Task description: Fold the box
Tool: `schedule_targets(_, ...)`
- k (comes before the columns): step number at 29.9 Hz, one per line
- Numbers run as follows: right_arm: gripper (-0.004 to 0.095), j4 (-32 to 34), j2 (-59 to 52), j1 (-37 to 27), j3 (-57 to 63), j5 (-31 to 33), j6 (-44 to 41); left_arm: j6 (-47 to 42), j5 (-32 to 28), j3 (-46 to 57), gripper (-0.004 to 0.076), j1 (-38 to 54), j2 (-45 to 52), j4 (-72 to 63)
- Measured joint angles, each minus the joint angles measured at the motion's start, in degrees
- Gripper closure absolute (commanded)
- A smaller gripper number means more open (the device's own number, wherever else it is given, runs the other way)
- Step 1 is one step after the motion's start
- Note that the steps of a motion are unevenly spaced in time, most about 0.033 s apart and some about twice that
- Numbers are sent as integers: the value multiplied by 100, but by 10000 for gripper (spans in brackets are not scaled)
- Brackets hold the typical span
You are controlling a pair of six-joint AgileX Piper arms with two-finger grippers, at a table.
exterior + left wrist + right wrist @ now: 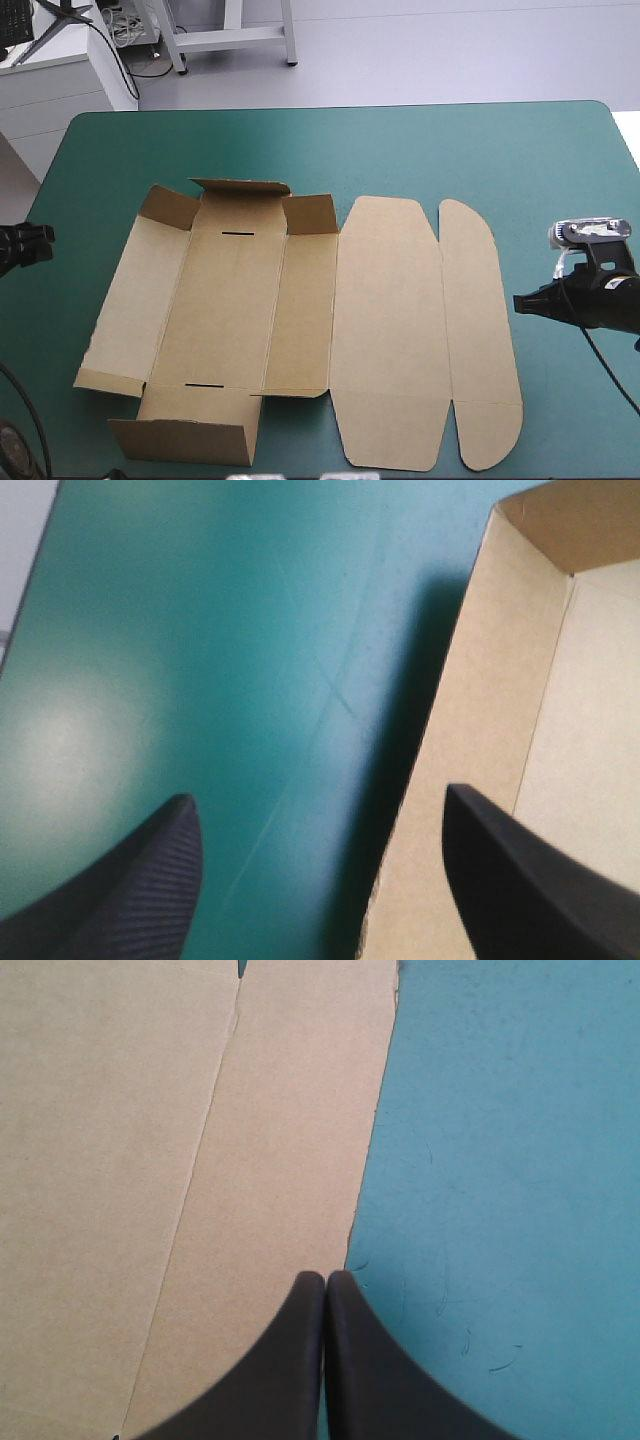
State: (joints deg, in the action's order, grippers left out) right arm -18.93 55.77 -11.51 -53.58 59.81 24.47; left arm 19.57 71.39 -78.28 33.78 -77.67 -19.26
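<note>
The brown box (300,300) lies as a cut sheet across the middle of the teal-green cover. On its left half, the end flaps and the near flap (185,438) stand partly raised. Its lid (385,330) and rounded outer flap (480,330) lie flat on the right. My left gripper (42,240) is at the table's left edge, open, with one finger (520,880) over the box's left wall (470,720) and nothing between the fingers (318,798). My right gripper (518,302) is shut on nothing, its tip (325,1278) at the outer flap's edge (290,1140).
The teal-green cover (350,145) runs from the box to the table's far edge and shows again to the right of the lid (570,400). A white cabinet (50,90) stands beyond the far left corner.
</note>
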Motion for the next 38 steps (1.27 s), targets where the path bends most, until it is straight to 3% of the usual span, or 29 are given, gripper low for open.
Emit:
schedule_targets(15,928,-175,0,0,0,0,51,616,-58,1445,234,0,0,0)
schedule_targets(38,928,-180,0,0,0,0,51,1674,-139,1857,234,0,-487,-720)
